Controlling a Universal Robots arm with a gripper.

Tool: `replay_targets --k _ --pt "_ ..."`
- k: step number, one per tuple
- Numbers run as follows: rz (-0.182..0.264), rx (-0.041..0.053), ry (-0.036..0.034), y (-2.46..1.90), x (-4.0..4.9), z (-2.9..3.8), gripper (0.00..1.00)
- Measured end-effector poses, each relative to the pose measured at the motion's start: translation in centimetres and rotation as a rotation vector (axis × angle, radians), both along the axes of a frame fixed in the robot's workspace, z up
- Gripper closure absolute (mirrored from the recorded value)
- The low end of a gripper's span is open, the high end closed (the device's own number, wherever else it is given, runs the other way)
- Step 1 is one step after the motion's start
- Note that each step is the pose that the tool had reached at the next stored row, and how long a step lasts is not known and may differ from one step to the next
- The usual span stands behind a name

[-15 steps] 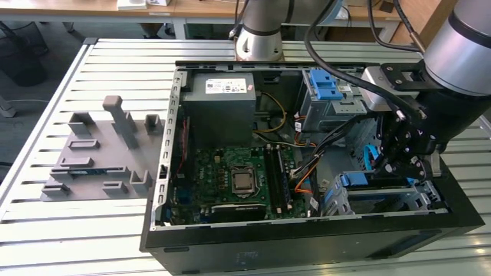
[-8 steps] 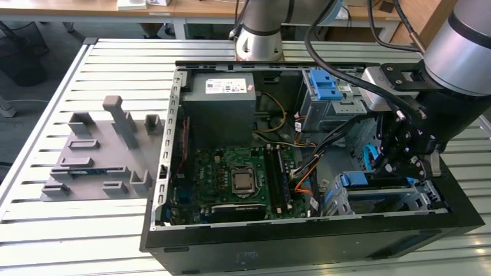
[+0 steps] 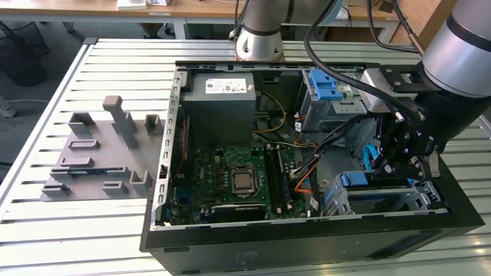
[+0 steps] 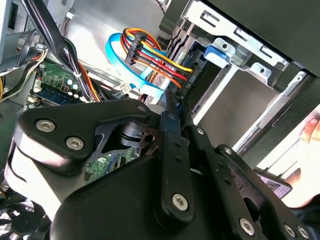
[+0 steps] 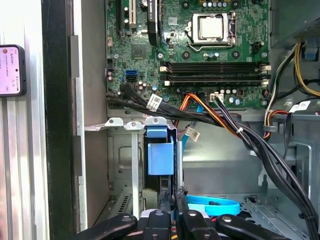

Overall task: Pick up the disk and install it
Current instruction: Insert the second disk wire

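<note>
Black linkages of the gripper [image 5: 173, 192] cover much of the second wrist view and the bottom edge of the first, and its fingers [image 4: 170, 117] are seen drawn together, though it cannot be told whether something is pinched between them. Just beyond the fingertips the disk [image 5: 160, 156] is found seated in the lower drive cage [image 3: 414, 198] at the near right of the open computer case [image 3: 165, 190]; only its blue rail is made out. The case is laid on a slatted metal table [image 3: 69, 241], with a grey fixture plate [image 3: 96, 167] at the exterior view's left.

You see a slatted metal table [image 3: 115, 230], wooden desks [image 3: 192, 7] along the top, and grey floor [image 3: 31, 109] upper left.
</note>
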State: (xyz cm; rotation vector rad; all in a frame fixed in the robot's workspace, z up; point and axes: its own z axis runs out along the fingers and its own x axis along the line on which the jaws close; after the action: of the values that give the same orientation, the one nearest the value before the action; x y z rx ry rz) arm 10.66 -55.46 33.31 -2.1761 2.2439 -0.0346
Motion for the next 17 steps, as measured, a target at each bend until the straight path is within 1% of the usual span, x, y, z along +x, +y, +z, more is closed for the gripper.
replay_targets --k 17 --pt "0.0 -0.0003 0.0 0.0 0.0 -0.49 0.84"
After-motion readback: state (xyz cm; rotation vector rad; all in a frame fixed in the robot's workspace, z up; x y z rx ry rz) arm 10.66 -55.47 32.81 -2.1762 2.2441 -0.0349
